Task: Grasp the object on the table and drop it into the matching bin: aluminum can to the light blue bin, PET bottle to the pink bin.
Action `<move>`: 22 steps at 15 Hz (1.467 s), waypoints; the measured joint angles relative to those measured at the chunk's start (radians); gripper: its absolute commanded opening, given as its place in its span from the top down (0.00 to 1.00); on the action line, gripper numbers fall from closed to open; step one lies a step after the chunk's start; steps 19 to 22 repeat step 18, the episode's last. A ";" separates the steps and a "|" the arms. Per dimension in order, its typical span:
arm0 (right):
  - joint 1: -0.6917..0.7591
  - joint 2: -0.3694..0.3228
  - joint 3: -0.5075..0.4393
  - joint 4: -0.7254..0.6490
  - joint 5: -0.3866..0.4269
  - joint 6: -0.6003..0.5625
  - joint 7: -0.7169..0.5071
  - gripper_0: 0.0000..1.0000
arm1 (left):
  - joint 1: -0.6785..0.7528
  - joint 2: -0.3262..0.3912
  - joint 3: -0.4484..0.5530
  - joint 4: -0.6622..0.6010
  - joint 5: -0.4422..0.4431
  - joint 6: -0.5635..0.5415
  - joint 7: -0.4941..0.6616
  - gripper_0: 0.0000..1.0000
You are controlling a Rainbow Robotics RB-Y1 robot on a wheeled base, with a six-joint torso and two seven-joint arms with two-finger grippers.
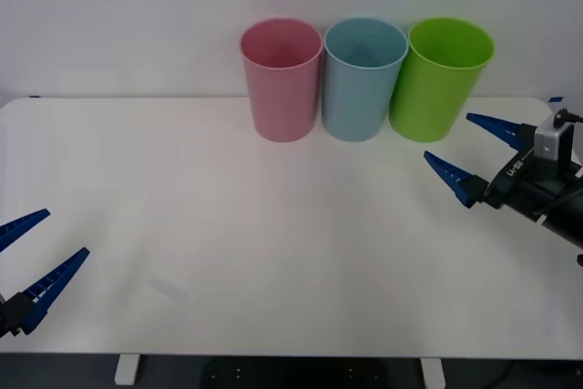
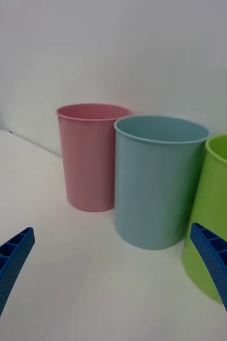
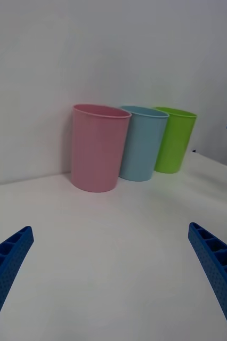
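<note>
Left blue ribbed tool (image 1: 32, 261), spread, waits at seven o'clock above the white tabletop (image 1: 273, 225); right tool (image 1: 472, 154), spread and empty at three o'clock, should retreat slowly past the pale blue tapered plastic bin (image 1: 364, 79).

Pink bin (image 1: 281, 79), light blue bin (image 1: 364, 78), lime green bin (image 1: 441, 78) in row at table (image 1: 273, 252) rear.

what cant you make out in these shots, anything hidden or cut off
- Bottoms of the tall pale blue plastic bin, pink plastic bin and lime green plastic bin: front view, their own walls hide what lies inside.
- Lime green bin: right wrist view, cut by the edge.
- Open left gripper: front view, its body is cut off.
- Open right gripper, beside the green bin: its arm runs off the edge.
</note>
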 measured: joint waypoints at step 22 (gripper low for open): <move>0.389 0.064 -0.233 -0.141 -0.072 -0.222 0.035 0.00 | 0.000 0.000 0.000 0.000 0.000 0.000 0.000 0.00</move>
